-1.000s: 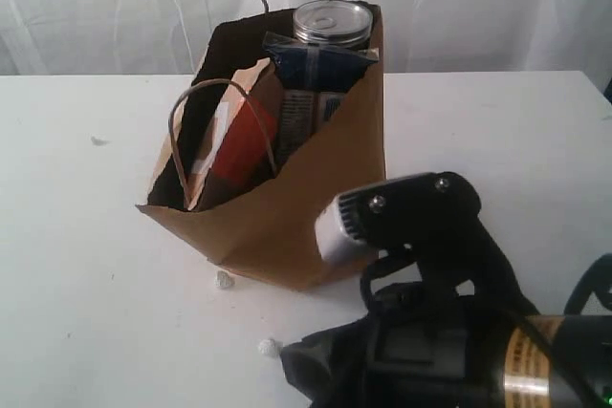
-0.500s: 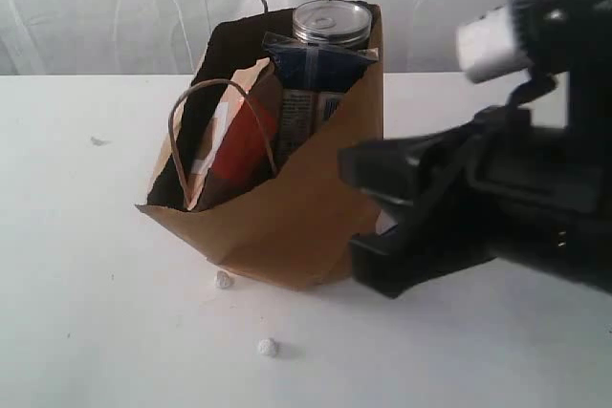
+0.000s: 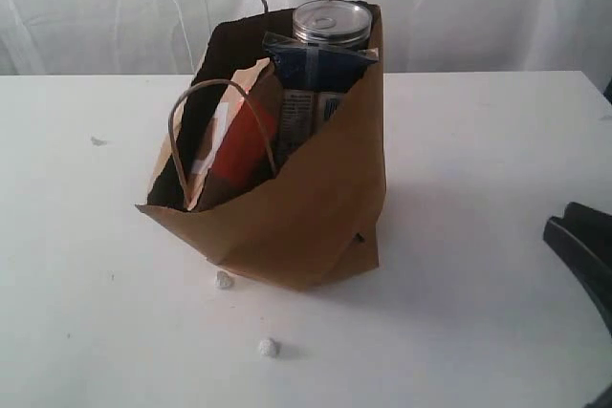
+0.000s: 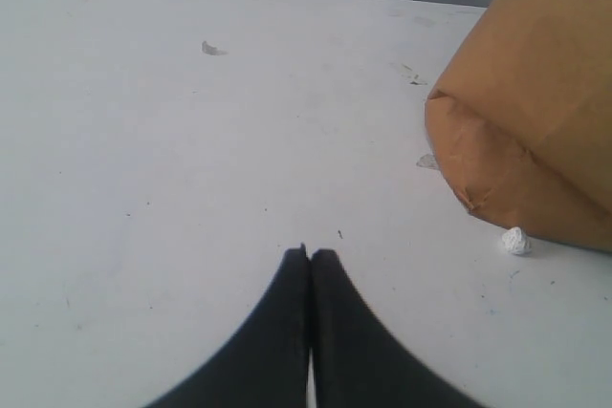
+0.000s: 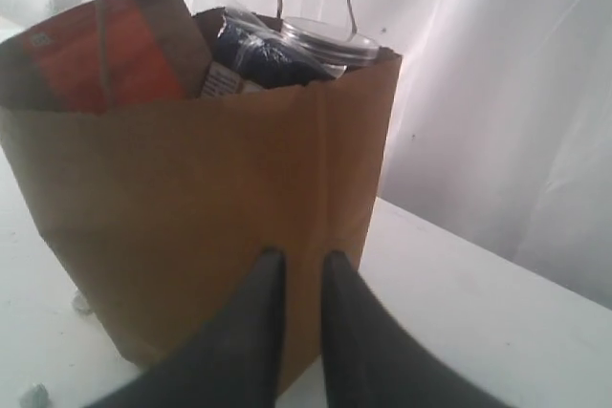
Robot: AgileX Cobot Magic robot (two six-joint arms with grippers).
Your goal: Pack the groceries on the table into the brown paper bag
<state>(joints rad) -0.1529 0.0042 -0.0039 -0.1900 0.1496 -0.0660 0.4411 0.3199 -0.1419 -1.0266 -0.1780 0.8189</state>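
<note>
At the left gripper [image 4: 308, 253]: black jaws pressed flat together, gripping nothing, low over the large flat white tabletop [image 4: 172, 140]. Off to one side, a small white crumpled pellet [image 4: 515, 240], just beside the bottom corner of the tall brown kraft paper bag [image 4: 535, 112].

At the right gripper [image 5: 296, 257]: black jaws parted by a narrow slit with nothing in it, pointed at the bag's side wall. Touching the paper or not, cannot tell. In the exterior view, only a black edge of the right arm [image 3: 581, 236] at the right border, well apart from the bag.

Bag upright mid-table, mouth open, top edge ragged, one twisted paper-cord loop handle [image 3: 186, 107] drooping across the opening. Inside, at the back, a dark can with silver pull-tab lid [image 3: 332, 21], poking above the rim. Against its front, a long dark-blue packet [image 3: 320, 62]. Below that, pale printed panels [image 3: 308, 112], too unclear to name. Toward the left, a brown pouch with orange strip [image 3: 239, 145], leaning. On the table near the bag's front, a second white pellet [image 3: 269, 347]. Behind everything, a white curtain [image 3: 497, 7].
</note>
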